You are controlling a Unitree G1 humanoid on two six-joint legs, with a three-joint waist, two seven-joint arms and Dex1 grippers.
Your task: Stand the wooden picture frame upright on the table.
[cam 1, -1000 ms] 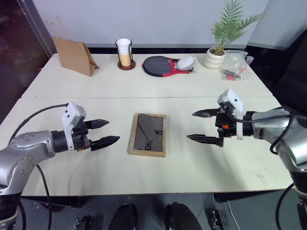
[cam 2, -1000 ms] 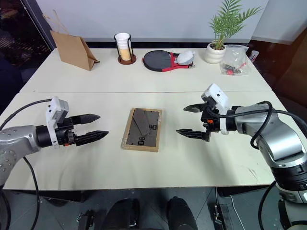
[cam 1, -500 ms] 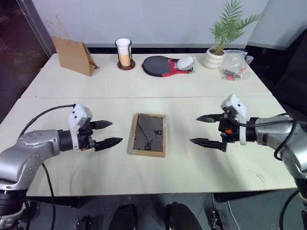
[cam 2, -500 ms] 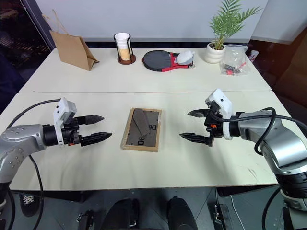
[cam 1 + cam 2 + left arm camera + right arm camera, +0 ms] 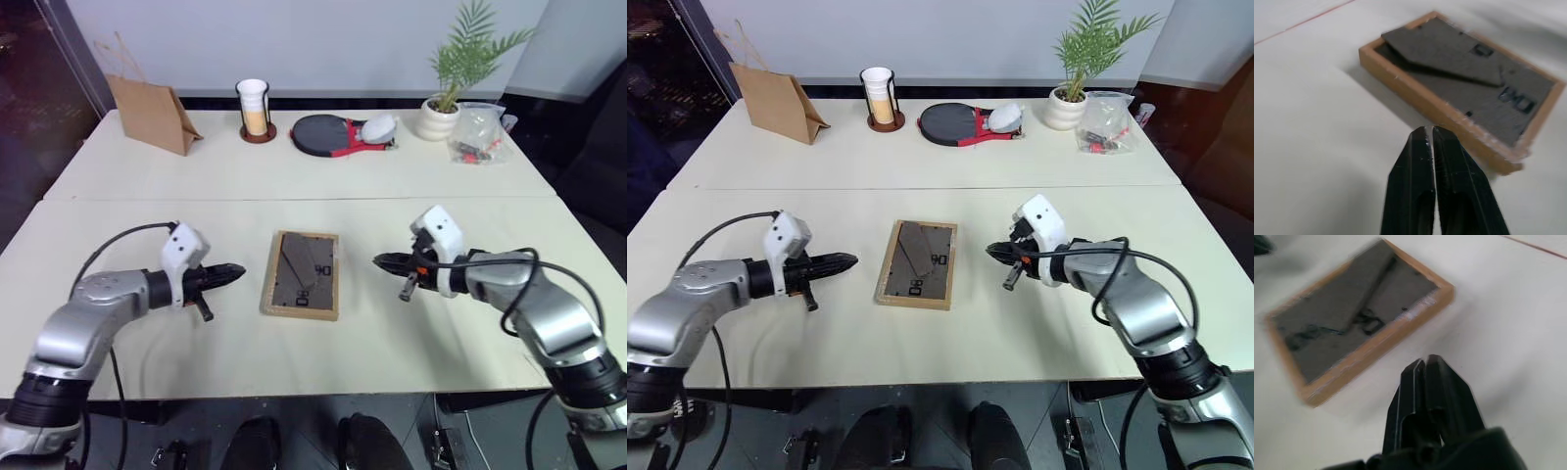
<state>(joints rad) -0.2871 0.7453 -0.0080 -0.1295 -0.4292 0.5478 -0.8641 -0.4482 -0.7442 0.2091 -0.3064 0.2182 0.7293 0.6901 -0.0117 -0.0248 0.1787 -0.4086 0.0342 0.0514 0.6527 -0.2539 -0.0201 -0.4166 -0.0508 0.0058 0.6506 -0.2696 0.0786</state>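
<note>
You have the wooden picture frame (image 5: 301,275) lying flat, back side up, on the near half of the tabletop (image 5: 323,176), just your side of the seam that crosses its middle. It is a small rectangle with a light natural-wood border around a dark grey-brown back panel. Its fold-out easel leg lies folded against the panel, and small black clips sit along the edges. The long sides run roughly away from you, slightly skewed.

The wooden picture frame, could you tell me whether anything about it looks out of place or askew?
The wooden picture frame lies face down on the table, back panel and easel leg up, slightly askew to the table's edge. Nothing looks damaged.
</note>
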